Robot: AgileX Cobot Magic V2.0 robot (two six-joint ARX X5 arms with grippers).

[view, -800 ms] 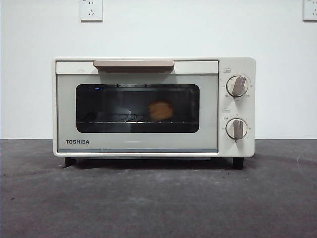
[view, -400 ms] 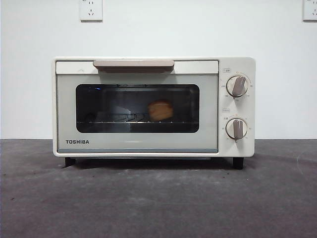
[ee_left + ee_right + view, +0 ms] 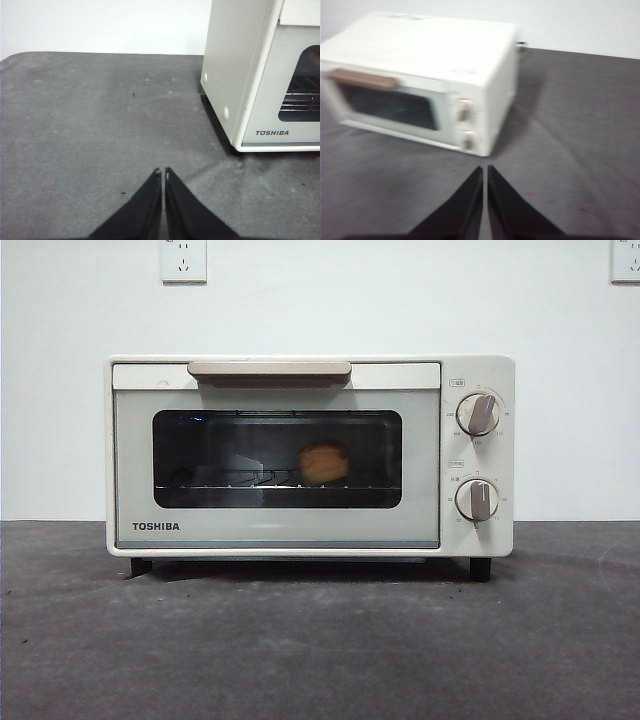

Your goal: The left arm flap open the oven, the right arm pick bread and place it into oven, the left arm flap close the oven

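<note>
Left gripper (image 3: 163, 172) sits low over the dark table (image 3: 90, 125), off the oven's left corner, well apart from it; jaws pressed together, nothing in them. It waits.

Oven (image 3: 310, 455) stands square on the table, door fully shut, bar handle (image 3: 269, 370) along the door's top edge. Looks like a stiff, fairly heavy metal box on black feet, unlikely to slide under a light push. The handle is the place to hook or press for flapping the door; the glass window (image 3: 277, 458) is smooth and breakable, so best left alone.

Bread (image 3: 324, 462) is inside, seen through the window, resting on the wire rack (image 3: 230, 483), right of the window's middle. Judged soft, light, easily squashed; a gentle pinch across its sides would suit. It is already behind the door.

Two knobs (image 3: 478, 413) on the right panel, untouched.

Right gripper (image 3: 485, 172) hangs above the table in front of the oven's knob side, apart from it; jaws closed, empty. That view is blurred.

All three steps look done.
</note>
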